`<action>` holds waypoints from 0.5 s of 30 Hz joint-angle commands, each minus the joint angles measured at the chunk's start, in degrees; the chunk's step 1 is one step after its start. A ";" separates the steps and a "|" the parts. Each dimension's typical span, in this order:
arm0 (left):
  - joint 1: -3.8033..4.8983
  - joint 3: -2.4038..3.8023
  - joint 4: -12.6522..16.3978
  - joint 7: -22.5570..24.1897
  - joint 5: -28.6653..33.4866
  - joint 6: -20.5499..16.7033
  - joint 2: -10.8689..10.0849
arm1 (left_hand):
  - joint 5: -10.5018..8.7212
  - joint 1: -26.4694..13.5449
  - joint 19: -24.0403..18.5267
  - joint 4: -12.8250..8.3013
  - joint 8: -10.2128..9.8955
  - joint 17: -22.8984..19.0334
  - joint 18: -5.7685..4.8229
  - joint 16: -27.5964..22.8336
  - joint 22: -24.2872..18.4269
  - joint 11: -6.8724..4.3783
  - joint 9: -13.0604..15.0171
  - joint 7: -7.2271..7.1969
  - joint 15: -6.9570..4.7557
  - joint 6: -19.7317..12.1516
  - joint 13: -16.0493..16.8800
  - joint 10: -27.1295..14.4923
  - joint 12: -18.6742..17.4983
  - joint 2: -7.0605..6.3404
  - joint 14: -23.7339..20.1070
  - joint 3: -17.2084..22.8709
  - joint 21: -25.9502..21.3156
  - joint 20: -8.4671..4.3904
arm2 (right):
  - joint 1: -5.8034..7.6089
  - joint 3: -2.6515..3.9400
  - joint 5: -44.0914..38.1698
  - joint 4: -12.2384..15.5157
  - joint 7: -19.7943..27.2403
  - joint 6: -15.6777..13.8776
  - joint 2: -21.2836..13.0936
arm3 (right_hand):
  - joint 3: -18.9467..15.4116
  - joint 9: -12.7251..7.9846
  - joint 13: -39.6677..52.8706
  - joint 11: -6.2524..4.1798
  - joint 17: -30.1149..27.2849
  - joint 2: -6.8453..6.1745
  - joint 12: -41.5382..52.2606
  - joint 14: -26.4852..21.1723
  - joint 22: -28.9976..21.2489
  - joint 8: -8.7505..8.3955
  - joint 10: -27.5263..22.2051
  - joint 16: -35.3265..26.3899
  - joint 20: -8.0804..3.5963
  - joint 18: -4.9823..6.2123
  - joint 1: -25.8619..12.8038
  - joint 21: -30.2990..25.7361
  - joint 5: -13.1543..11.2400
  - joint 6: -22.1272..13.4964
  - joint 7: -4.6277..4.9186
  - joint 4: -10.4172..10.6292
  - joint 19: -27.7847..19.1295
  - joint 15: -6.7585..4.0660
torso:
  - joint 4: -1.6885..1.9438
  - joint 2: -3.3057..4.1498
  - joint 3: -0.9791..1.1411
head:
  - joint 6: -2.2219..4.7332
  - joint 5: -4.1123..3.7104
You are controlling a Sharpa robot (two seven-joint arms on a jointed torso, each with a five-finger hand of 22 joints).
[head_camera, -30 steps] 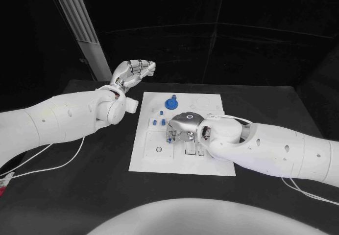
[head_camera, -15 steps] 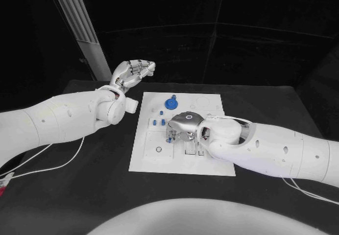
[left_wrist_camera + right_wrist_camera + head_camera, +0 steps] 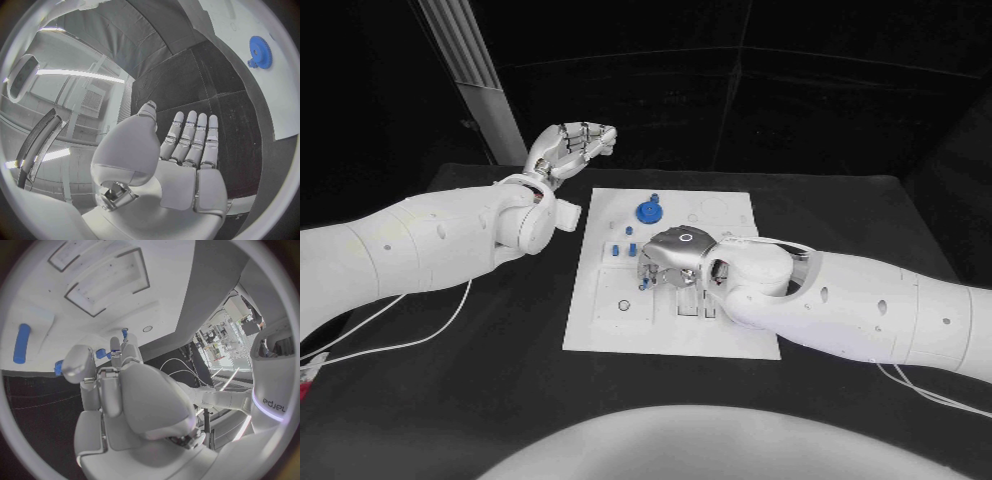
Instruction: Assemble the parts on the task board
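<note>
Silver fingers of my left robot hand [image 3: 571,146] are spread and empty, raised off the bench [image 3: 473,400] at ten o'clock of the white board [image 3: 733,340]. My right robot hand [image 3: 672,258] bends over the small blue pieces [image 3: 620,250] mid-board; whether it holds one, I cannot tell. I judge a piece is being seated; next comes pressing straight down. The blue gear [image 3: 649,211] sits at twelve o'clock. No readable writing.

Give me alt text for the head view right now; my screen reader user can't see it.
The right hand is lowered over the middle of the white task board, among small blue parts. A blue gear sits near the board's far end. The left hand is raised beyond the board's far left corner, holding nothing.
</note>
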 commanded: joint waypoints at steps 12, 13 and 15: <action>0.08 0.02 0.02 12.62 0.10 0.55 -0.07 | 0.28 0.53 0.52 -0.02 0.22 -0.07 -0.96 0.31 -0.06 -0.13 0.00 4.58 0.13 -0.42 -0.06 -0.34 0.37 -0.13 -0.33 -0.48 -0.19 -0.02 | 0.07 0.01 -0.50 -0.69 0.58 -1.12 0.56 | 0.32 0.09 0.01 0.27 7.51 1.96 -0.27 4.59 0.95 -0.23 -0.10 0.10 0.39 0.96 0.11 -0.18 0.19 0.04 0.29 -0.05 -0.15 0.50 | 0.01 -0.01 -0.02 | 0.00 -0.08; 0.08 0.02 0.02 12.61 0.10 0.55 -0.08 | 0.28 0.53 0.52 -0.02 0.22 -0.07 -0.96 0.31 -0.06 -0.13 0.00 4.58 0.13 -0.42 -0.06 -0.34 0.37 -0.13 -0.33 -0.48 -0.19 -0.02 | 0.07 0.01 -0.50 -0.76 0.59 -1.04 0.64 | 0.31 0.09 0.02 0.28 7.47 1.95 -0.28 4.58 0.93 -0.24 -0.10 0.09 0.40 0.97 0.08 -0.23 0.18 0.04 0.30 -0.03 -0.16 0.50 | 0.02 -0.02 -0.02 | 0.00 -0.09; 0.08 0.02 0.02 12.61 0.10 0.56 -0.08 | 0.28 0.53 0.52 -0.02 0.22 -0.07 -0.96 0.31 -0.06 -0.13 0.00 4.58 0.13 -0.42 -0.06 -0.34 0.37 -0.13 -0.33 -0.48 -0.19 -0.02 | 0.07 0.01 -0.50 -0.87 0.61 -0.92 0.77 | 0.31 0.09 0.02 0.28 7.47 1.95 -0.28 4.58 0.93 -0.24 -0.10 0.08 0.40 0.97 0.08 -0.23 0.18 0.04 0.30 -0.03 -0.17 0.50 | 0.03 -0.01 -0.02 | 0.00 -0.09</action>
